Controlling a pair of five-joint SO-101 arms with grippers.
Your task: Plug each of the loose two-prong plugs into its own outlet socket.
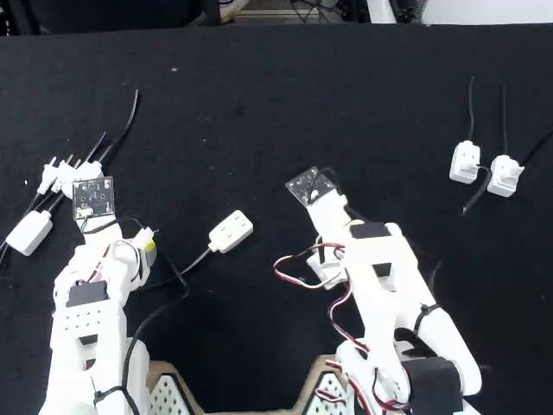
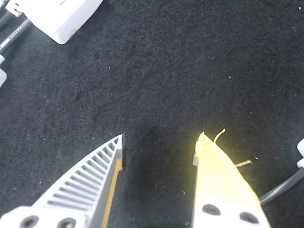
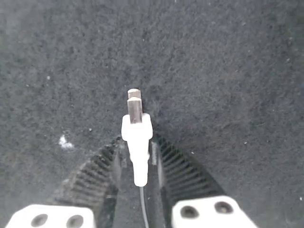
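My right gripper (image 3: 137, 142) is shut on a white two-prong plug (image 3: 136, 137); its prongs point away from the wrist, over bare black cloth. In the high view this gripper (image 1: 309, 187) is mid-table, right of a white outlet socket (image 1: 231, 231) on a black cable. My left gripper (image 2: 159, 142) stands open with nothing between its fingers, low over the cloth. A second white outlet block (image 2: 61, 14) lies just beyond it, seen also at the left edge (image 1: 30, 232). Loose white plugs (image 1: 54, 178) on black cables lie at the far left.
At the right, two white plug-and-socket pieces (image 1: 465, 162) (image 1: 505, 175) sit side by side with thin black cables running back. A black cable (image 1: 168, 272) curls from the middle socket toward the left arm's base. Black cloth (image 1: 285, 95) covers the table.
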